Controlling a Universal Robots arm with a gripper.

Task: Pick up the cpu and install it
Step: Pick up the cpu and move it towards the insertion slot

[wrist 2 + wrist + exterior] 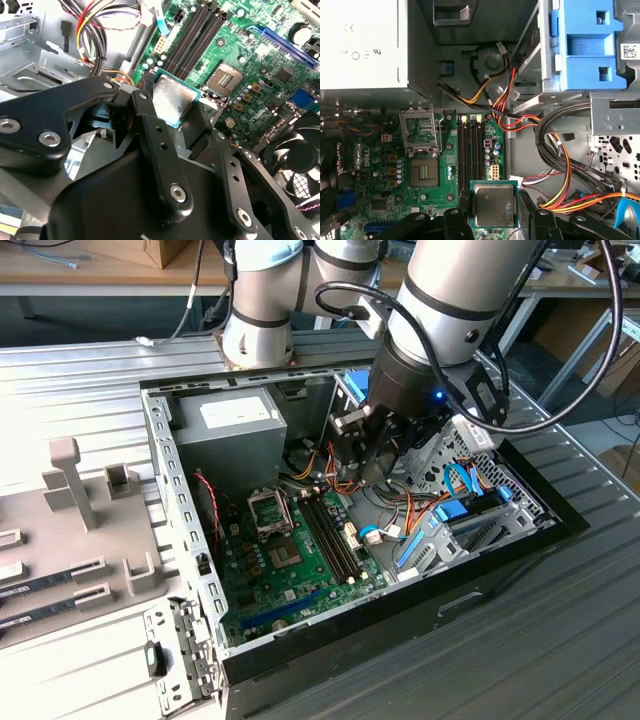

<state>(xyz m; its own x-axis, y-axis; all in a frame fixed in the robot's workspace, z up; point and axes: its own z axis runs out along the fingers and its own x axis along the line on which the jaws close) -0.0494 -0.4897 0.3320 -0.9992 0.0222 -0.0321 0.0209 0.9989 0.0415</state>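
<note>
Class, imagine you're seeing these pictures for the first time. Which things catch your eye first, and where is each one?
The big arm's gripper hangs inside the open computer case, above the green motherboard. In both wrist views its fingers clamp the cpu, silvery with a green rim, over the board near the memory slots. The socket frame sits further off, next to the grey power supply.

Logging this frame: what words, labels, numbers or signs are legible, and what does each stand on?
No text reads clearly enough to quote.
Grey metal power supply box: white label and printed marks, illegible.
Grey metal drive cage: white sticker with a code, illegible.
Green motherboard: white printing, too small.
Silvery-grey square cpu with green rim, held in the jaws: no marking legible.
</note>
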